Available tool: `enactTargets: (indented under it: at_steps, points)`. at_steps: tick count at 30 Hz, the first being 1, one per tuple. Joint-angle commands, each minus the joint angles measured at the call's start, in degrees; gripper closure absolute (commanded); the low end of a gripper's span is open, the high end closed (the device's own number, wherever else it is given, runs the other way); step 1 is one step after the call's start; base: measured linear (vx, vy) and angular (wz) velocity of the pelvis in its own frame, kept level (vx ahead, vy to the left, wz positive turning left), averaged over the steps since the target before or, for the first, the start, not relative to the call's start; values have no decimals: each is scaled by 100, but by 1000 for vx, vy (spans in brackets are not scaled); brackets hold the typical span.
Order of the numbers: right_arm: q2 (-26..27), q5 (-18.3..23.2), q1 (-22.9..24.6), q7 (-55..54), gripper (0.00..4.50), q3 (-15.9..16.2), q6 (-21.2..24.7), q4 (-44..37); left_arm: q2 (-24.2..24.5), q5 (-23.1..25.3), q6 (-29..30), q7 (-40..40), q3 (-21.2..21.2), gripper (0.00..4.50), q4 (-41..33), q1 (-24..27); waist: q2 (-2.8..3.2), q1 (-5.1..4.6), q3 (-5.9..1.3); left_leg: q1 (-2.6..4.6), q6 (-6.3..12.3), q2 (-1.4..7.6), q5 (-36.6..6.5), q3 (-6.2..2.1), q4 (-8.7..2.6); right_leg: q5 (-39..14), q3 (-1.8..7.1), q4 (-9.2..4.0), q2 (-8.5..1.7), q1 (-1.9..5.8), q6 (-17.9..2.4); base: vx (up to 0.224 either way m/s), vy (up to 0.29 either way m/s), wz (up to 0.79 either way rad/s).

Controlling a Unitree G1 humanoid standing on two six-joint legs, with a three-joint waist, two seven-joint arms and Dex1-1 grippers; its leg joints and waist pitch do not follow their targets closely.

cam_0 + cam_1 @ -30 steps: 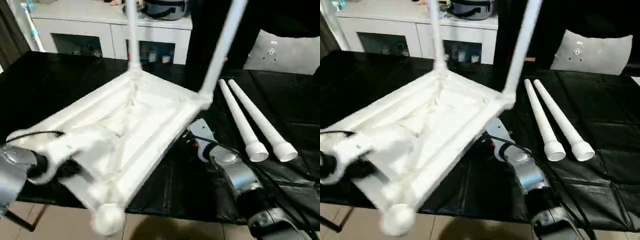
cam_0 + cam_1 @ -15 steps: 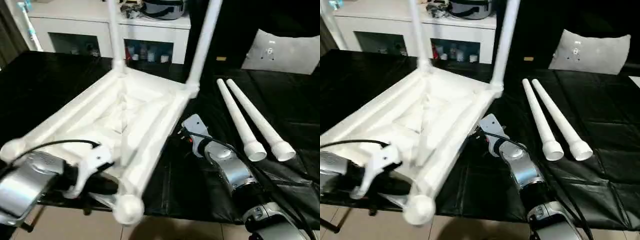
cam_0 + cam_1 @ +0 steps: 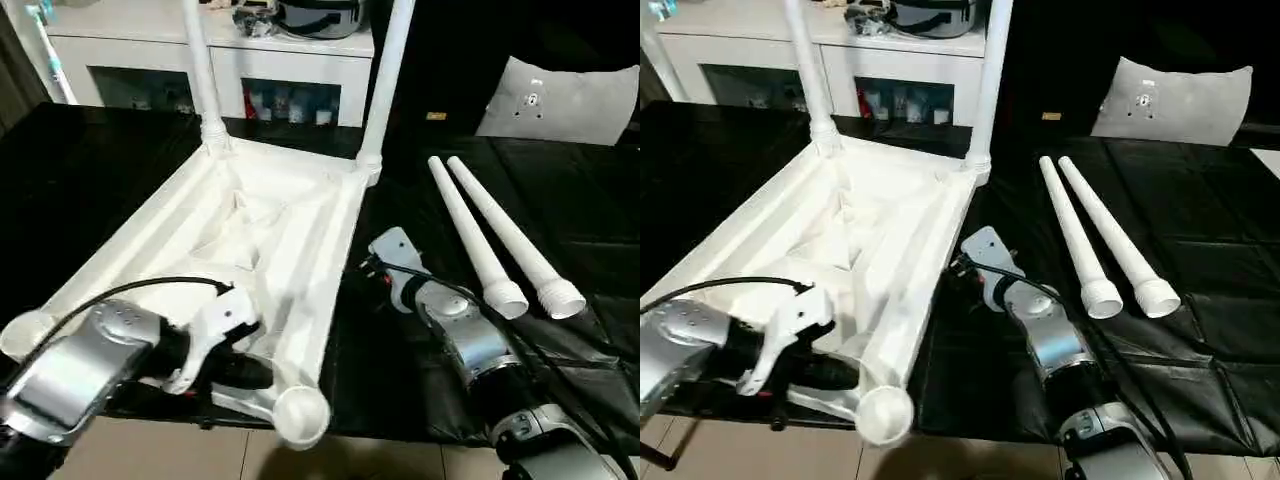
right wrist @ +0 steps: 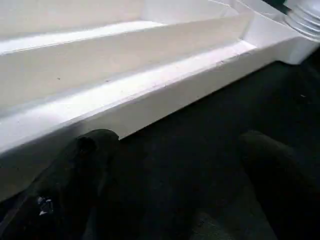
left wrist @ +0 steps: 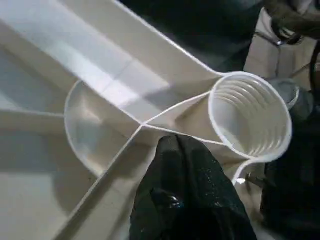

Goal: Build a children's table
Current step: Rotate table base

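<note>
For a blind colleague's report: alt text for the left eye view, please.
An upturned white children's table top lies on a black-covered table, two legs fitted at its far corners. Two loose legs lie right, beyond the right gripper.

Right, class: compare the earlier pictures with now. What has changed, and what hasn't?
The upturned table top has swung round on the black sheet, and the left gripper has shut at its near corner socket. The right gripper is still open; the two loose legs haven't moved.

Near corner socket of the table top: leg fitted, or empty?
Empty. The near corner socket shows an open, ribbed bore in the left wrist view; two loose legs lie on the black cloth.
</note>
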Motion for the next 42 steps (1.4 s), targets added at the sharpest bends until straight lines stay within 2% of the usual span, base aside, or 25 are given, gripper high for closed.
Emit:
enactTargets:
  at_steps: [1, 5, 9, 10, 11, 13, 15, 18, 19, 21, 22, 25, 27, 28, 29, 31, 36, 40, 41, 42]
  points:
    - [80, 23, -33, 89, 0, 83, -66, -102, -263, -248, -98, 58, -140, 448, -49, -196, 90, 14, -336, -10, -76, 147, -1638, -65, -420, -2247, 312, -417, -328, 295, -922, 0, 0, 0]
    - [7, 0, -27, 74, 0, 63, -58, -124, -658, -89, -401, 324, -246, 448, 304, -367, 76, 5, -343, -28, -37, 133, -1571, -58, -402, -2305, 300, -439, -325, 311, -885, 0, 0, 0]
    - [-114, -15, 26, 75, 0, -2, -5, -290, -1124, 312, -957, 956, -142, 448, 973, -591, 51, 3, -337, -27, 22, 116, -1596, -52, -387, -2591, 275, -505, -302, 295, -711, 0, 0, 0]
    - [-125, -13, 33, 76, 0, -13, 3, -312, -1156, 353, -1016, 1014, -132, 448, 1037, -614, 51, 16, -346, -12, 30, 116, -1587, -52, -381, -2645, 276, -510, -311, 292, -650, 0, 0, 0]
    - [-158, -14, 59, 77, 0, -33, 23, -389, -1182, 442, -1110, 1132, -109, 448, 1165, -663, 51, 16, -353, -31, 27, 123, -1565, -61, -386, -2616, 275, -488, -322, 308, -657, 0, 0, 0]
    - [-233, -19, 123, 71, 0, -71, 69, -573, -1149, 615, -1398, 1263, -115, 448, 1341, -727, 29, -2, -345, -51, 63, 112, -1628, -71, -389, -2791, 253, -522, -311, 304, -535, 0, 0, 0]
    - [-348, 14, 238, 65, 0, -157, 183, -896, -1235, 589, -1590, 1383, 22, 448, 1441, -777, 36, 14, -348, -18, 90, 121, -1611, -64, -378, -2872, 259, -542, -322, 275, -506, 0, 0, 0]
    - [-423, 25, 342, 44, 0, -272, 308, -1173, -1382, 614, -1861, 1579, 107, 448, 1611, -848, 47, 36, -352, -20, 83, 142, -1524, -68, -397, -2564, 262, -494, -304, 282, -622, 0, 0, 0]
    - [-463, 14, 386, 14, 0, -308, 366, -1281, -1463, 638, -1943, 1663, 122, 448, 1679, -884, 46, 47, -359, -1, 84, 140, -1523, -61, -391, -2477, 266, -494, -304, 275, -639, 0, 0, 0]
    - [-492, 6, 422, -8, 0, -329, 416, -1367, -1518, 651, -2015, 1722, 128, 448, 1736, -908, 39, 57, -366, -19, 106, 140, -1472, -58, -399, -2314, 270, -474, -299, 291, -695, 0, 0, 0]
    - [-532, 0, 473, -110, 0, -423, 559, -1530, -1697, 642, -2111, 1861, 139, 448, 1878, -972, 64, 62, -366, -25, 109, 145, -1433, -59, -403, -2223, 278, -463, -304, 296, -734, 0, 0, 0]
    - [-553, 6, 521, -230, 0, -524, 709, -1700, -1887, 606, -2194, 1943, 119, 448, 2009, -987, 32, 106, -372, -31, 109, 143, -1359, -46, -397, -2167, 285, -470, -320, 311, -750, 0, 0, 0]
    - [-560, 15, 569, -298, 0, -573, 818, -1854, -2030, 590, -2284, 1983, 100, 448, 2094, -949, 33, 116, -360, -31, 122, 134, -1377, -40, -397, -2300, 279, -494, -316, 307, -694, 0, 0, 0]
    - [-559, 19, 594, -330, 0, -596, 877, -1935, -2079, 609, -2372, 2004, 86, 448, 2114, -930, 55, 122, -357, -31, 120, 126, -1405, -44, -397, -2414, 273, -507, -317, 304, -639, 0, 0, 0]
    - [-558, 27, 622, -358, 0, -620, 931, -2025, -2122, 613, -2457, 2027, 91, 448, 2104, -910, 30, 118, -360, -37, 116, 124, -1439, -45, -395, -2531, 263, -526, -318, 307, -568, 0, 0, 0]
    - [-557, 47, 675, -385, 0, -662, 1003, -2185, -2173, 562, -2572, 2071, 162, 448, 2018, -880, 30, 108, -355, -31, 117, 122, -1494, -53, -395, -2704, 253, -546, -316, 293, -484, 0, 0, 0]
    - [-582, 86, 777, -394, 0, -736, 1170, -2491, -2075, 513, -2783, 2142, 418, 448, 1773, -811, 44, 102, -348, -25, 120, 136, -1574, -66, -404, -2777, 242, -563, -313, 275, -422, 0, 0, 0]
    - [-617, 101, 905, -395, 0, -743, 1242, -2711, -1617, 379, -2629, 1763, 584, 448, 1418, -548, 59, 70, -349, -22, 110, 140, -1547, -64, -417, -2577, 258, -519, -295, 266, -481, 0, 0, 0]
    - [-620, 103, 917, -392, 0, -744, 1244, -2721, -1564, 340, -2533, 1730, 624, 429, 1379, -525, 67, 70, -353, -9, 100, 145, -1541, -63, -415, -2537, 261, -513, -302, 262, -514, 0, 0, 0]
    - [-628, 98, 977, -376, 0, -737, 1259, -2769, -1273, 294, -2472, 1527, 678, 417, 1231, -413, 73, 76, -343, -9, 82, 148, -1583, -66, -421, -2541, 263, -505, -309, 263, -572, 0, 0, 0]
